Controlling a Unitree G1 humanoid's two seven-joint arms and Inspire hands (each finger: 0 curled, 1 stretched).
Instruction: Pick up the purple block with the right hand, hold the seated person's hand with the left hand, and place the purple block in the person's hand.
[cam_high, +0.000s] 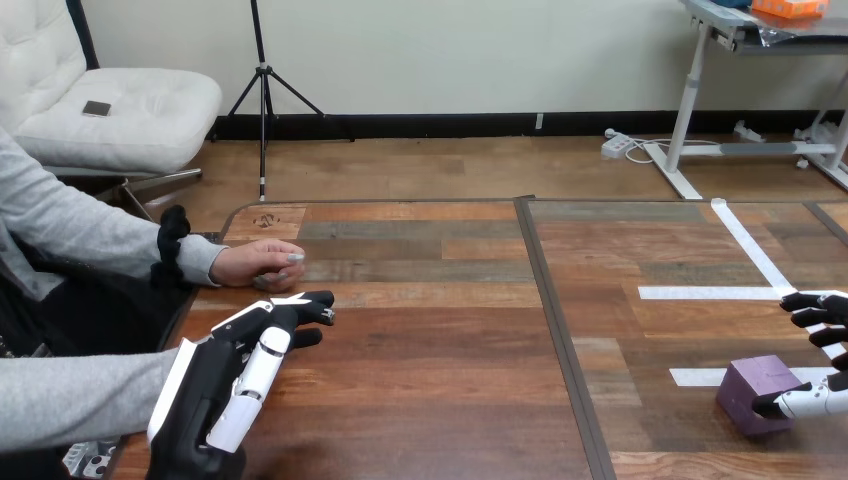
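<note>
At the near right, my open right hand (812, 401) flanks the purple block (756, 392) and must close next; my left hand (236, 374) lies unclenched.

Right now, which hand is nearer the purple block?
Right. The right hand is beside the purple block, with its thumb at the block's side. The left hand is far across the table, close to the person's hand.
</note>
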